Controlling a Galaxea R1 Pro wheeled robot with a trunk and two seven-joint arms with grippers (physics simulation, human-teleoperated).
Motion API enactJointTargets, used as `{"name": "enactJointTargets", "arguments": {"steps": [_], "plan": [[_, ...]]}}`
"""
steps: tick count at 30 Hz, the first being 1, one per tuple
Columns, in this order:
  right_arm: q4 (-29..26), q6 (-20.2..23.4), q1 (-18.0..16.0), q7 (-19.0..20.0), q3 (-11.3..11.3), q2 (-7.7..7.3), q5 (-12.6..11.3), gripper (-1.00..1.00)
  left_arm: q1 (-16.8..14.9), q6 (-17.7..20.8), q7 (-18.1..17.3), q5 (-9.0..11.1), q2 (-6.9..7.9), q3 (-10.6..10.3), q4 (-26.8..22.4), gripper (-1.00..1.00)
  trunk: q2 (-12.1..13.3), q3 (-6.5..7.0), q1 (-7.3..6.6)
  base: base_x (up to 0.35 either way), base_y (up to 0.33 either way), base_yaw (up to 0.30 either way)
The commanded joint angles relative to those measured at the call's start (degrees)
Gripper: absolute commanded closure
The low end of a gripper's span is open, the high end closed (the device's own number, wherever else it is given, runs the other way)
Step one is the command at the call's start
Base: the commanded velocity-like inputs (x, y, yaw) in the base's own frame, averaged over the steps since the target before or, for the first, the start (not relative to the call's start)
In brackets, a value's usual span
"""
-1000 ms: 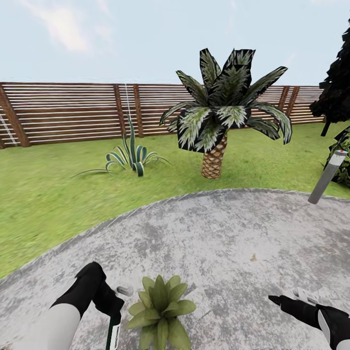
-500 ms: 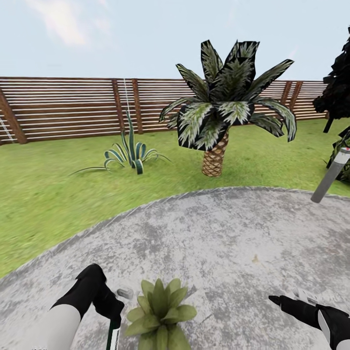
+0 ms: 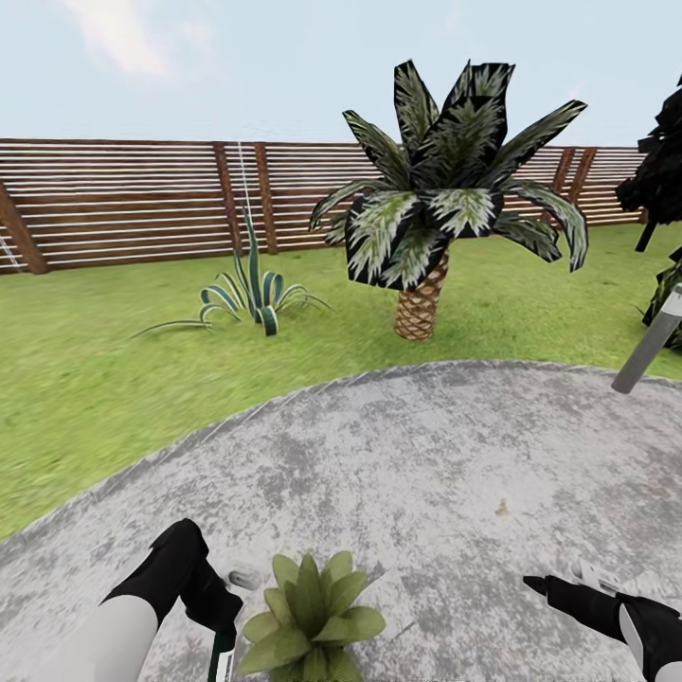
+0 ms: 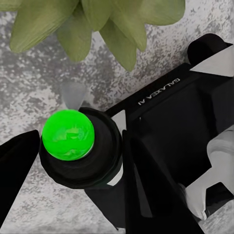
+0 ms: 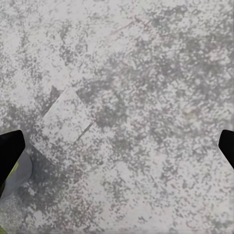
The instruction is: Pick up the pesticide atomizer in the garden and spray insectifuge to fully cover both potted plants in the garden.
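My left gripper is shut on the pesticide atomizer, a dark green bottle with a whitish label, held upright at the bottom left of the head view. The left wrist view looks down on the atomizer's bright green round cap, with black fingers on either side of it. A potted plant, a low rosette of pointed green leaves, stands on the stone patio just right of the atomizer; its leaves lie close in front of the nozzle. My right gripper hovers open over the patio, empty.
The round grey stone patio is ringed by lawn. Beyond it stand a striped agave, a big palm and a brown slatted fence. A grey bollard lamp leans at the right edge beside dark bushes.
The whole head view has shifted a little, so the camera moved. Both arms keep their poses, and the left gripper still holds the atomizer beside the plant.
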Motion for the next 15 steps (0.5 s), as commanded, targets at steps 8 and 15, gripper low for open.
{"name": "enactJointTargets", "arguments": {"steps": [8, 15], "plan": [[-0.12, 0.26, -0.07, 0.69, -0.39, 0.10, 0.60, -1.00, -0.04, 0.42, -0.47, -0.48, -0.05, 0.30, -0.06, 1.00, -0.03, -0.31, -0.01, 0.000, 0.000, 0.000], [-0.12, 0.26, -0.07, 0.72, -0.39, 0.12, 0.60, -1.00, -0.02, 0.42, -0.47, -0.48, -0.05, 0.30, -0.06, 1.00, -0.03, -0.31, -0.01, 0.000, 0.000, 0.000]]}}
